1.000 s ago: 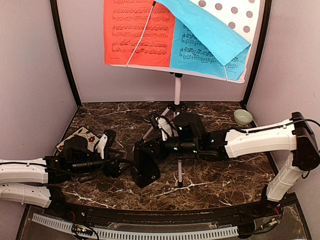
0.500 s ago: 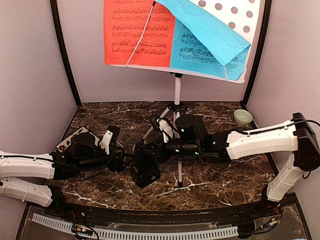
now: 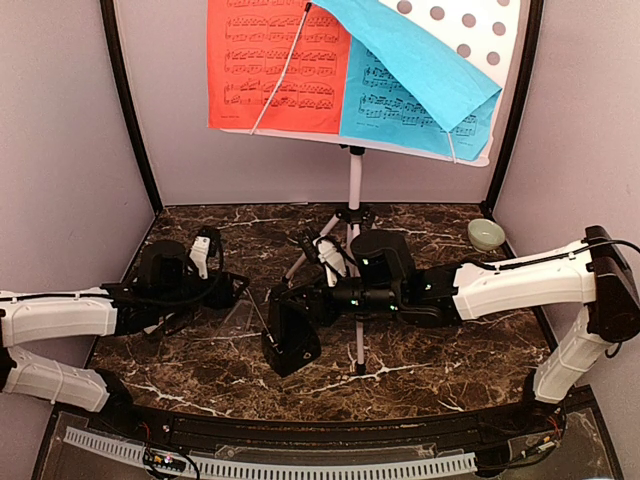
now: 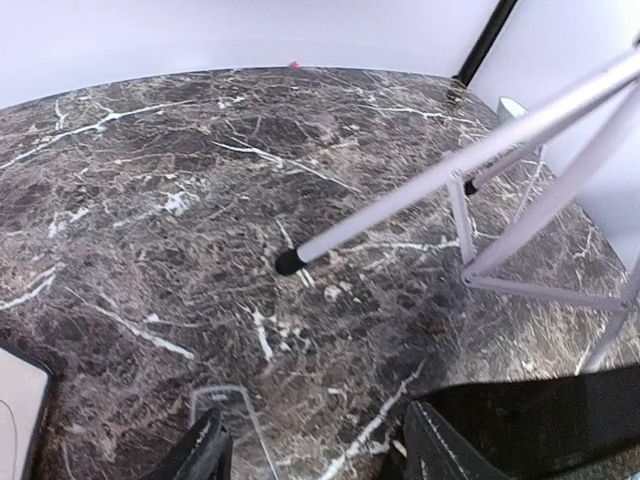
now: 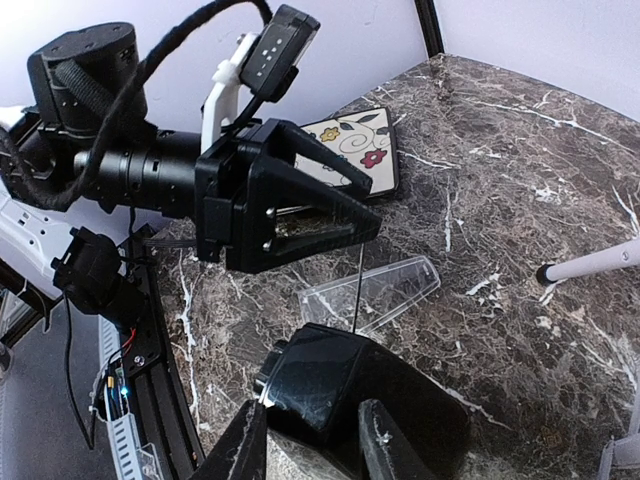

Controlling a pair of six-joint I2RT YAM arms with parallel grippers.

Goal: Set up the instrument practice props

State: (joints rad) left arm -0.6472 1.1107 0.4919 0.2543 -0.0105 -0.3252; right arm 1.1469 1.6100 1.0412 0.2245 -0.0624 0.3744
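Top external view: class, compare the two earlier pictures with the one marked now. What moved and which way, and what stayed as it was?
The left gripper swung away from the metronome toward the back of the table, fingers open and empty. Its arm now covers the floral tile in this view. Unchanged: the right gripper keeps hold of the metronome. The music stand, its red and blue sheets and the bowl stayed put.

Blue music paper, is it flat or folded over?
Folded over: the blue paper has its top flopped down, baring holes in the white stand; the red paper lies flat.
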